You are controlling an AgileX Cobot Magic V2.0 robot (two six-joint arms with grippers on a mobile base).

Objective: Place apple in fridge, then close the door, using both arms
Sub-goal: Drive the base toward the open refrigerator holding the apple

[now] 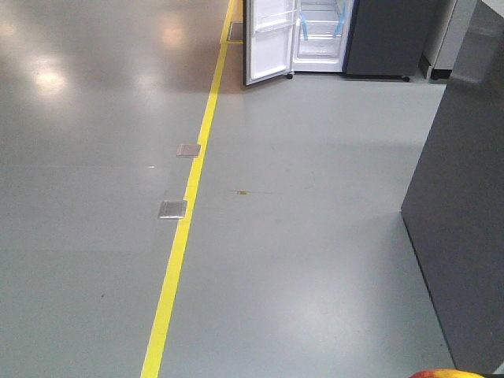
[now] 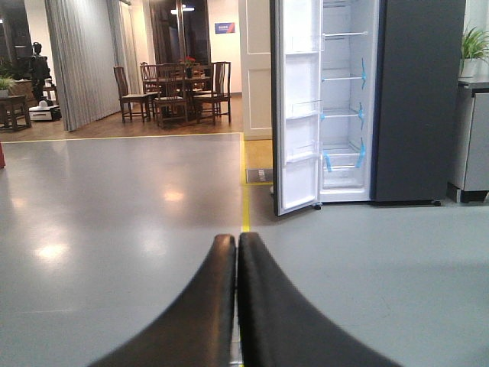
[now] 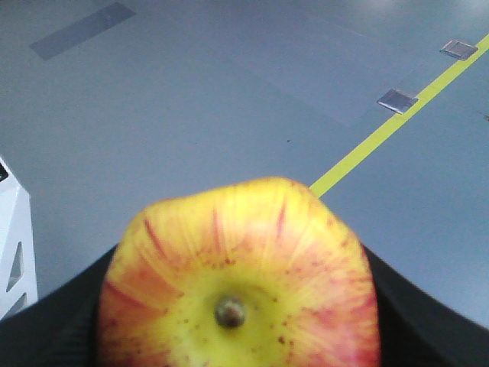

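Apple (image 3: 237,283) clamped in the right gripper (image 3: 244,325), with the fridge (image 2: 416,99) standing open at the far edge of the floor (image 1: 315,236).
The red-and-yellow fruit fills the right wrist view, stem dimple facing the camera, with black fingers (image 3: 53,336) pressing it from both sides. The left gripper (image 2: 237,245) holds nothing, its two fingers tight against each other. The door (image 2: 298,115) hangs wide, showing its white lining and clear bins, just right of the yellow line (image 1: 185,228). A dark grey panel (image 1: 465,220) stands along the floor's right edge.
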